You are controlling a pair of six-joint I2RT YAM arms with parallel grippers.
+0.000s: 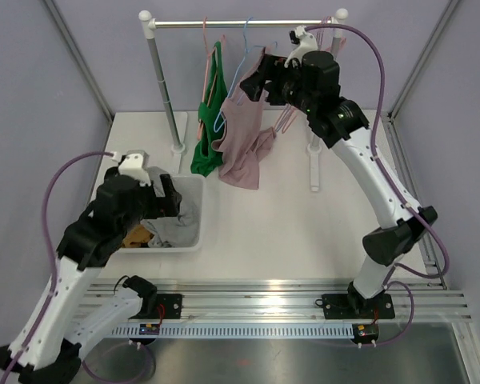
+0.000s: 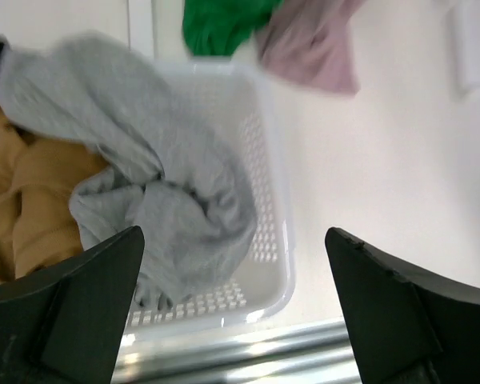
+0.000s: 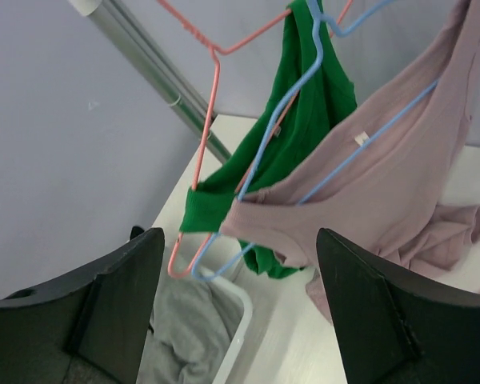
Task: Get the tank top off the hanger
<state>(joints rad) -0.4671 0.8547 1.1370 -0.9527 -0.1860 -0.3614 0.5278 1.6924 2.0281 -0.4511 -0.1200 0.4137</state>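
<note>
I watch the mauve tank top (image 1: 244, 132) hanging on its blue hanger (image 1: 238, 68).
Overhead: right pincer (image 1: 256, 80) apart, just beside it. Left wrist: left pincer (image 2: 234, 240) apart above the basket (image 2: 276, 200). Right wrist: the garment drapes from the hanger.

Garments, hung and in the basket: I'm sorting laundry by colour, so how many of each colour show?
Green tank top: 1
Mauve tank top: 1
Grey garment: 1
Mustard garment: 1
Black garment: 1
Total: 5
</note>
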